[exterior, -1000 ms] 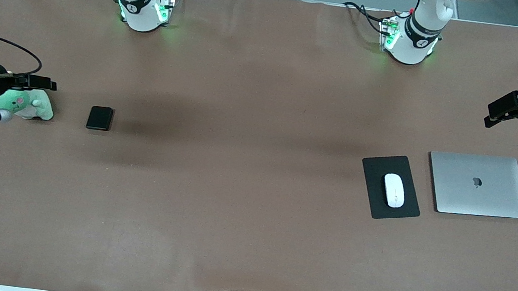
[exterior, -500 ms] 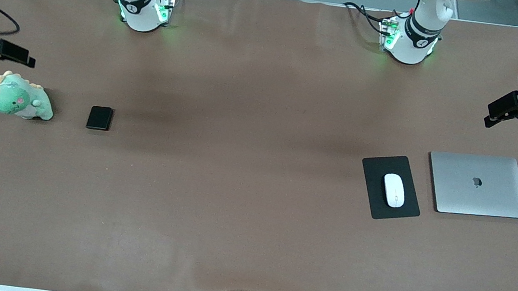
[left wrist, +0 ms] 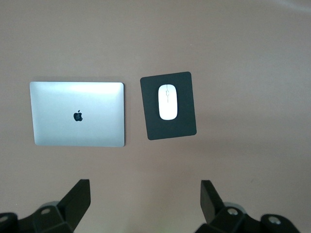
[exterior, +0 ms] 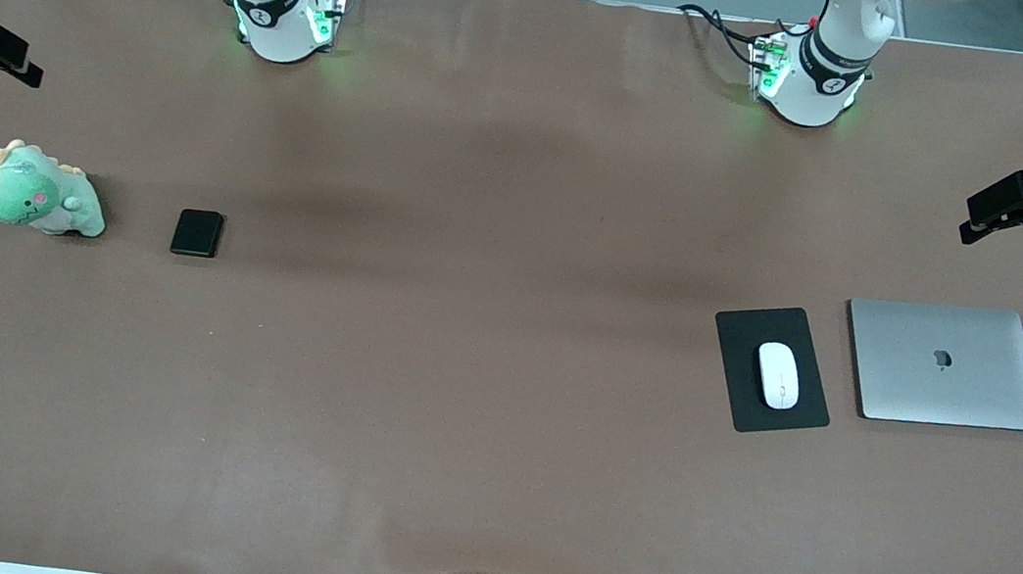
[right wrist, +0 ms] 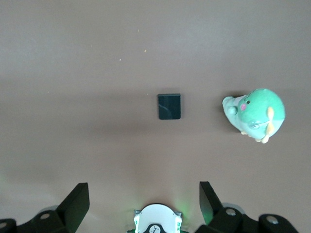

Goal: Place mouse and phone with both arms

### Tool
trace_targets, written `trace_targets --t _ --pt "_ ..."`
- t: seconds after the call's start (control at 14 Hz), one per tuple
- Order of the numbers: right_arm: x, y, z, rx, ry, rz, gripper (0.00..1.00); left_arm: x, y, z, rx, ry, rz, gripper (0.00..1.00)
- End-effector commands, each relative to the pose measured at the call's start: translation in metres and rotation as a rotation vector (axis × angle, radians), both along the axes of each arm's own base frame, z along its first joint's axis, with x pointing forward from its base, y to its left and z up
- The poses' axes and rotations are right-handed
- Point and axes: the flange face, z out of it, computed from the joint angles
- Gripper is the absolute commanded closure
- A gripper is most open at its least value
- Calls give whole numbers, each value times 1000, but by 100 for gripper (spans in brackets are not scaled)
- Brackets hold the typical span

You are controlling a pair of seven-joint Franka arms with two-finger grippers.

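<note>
Right pincer [exterior: 3,57] lifted off plush; glossy phone [exterior: 197,233], oval mouse [exterior: 778,375] rest

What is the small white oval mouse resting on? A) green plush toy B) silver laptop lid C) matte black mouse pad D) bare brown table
C: the small white oval mouse lies on the matte black mouse pad, beside the closed silver laptop.

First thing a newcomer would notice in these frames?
Probably the green plush dinosaur toy at the right arm's end of the brown table, with the small glossy black phone beside it. At the left arm's end, the white oval mouse sits on a matte black mouse pad beside a closed silver laptop.
</note>
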Motion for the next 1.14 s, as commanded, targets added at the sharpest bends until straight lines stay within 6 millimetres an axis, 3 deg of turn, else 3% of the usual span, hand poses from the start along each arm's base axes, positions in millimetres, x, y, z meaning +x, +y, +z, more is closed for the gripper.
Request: trace_targets --t 0.0,0.71,0.86,1.07 --pt "1 -3 15 -26 -24 -11 0 -7 -1 7 6 -1 -23 0" --pt "8 -2 8 -32 2 -16 0 -13 -1 20 10 -13 -51 0" --pt "5 -1 21 -35 -4 -13 0 -12 1 23 13 -15 -54 0" --pt "6 -2 22 -34 19 -16 0 -11 2 22 13 -10 -51 0"
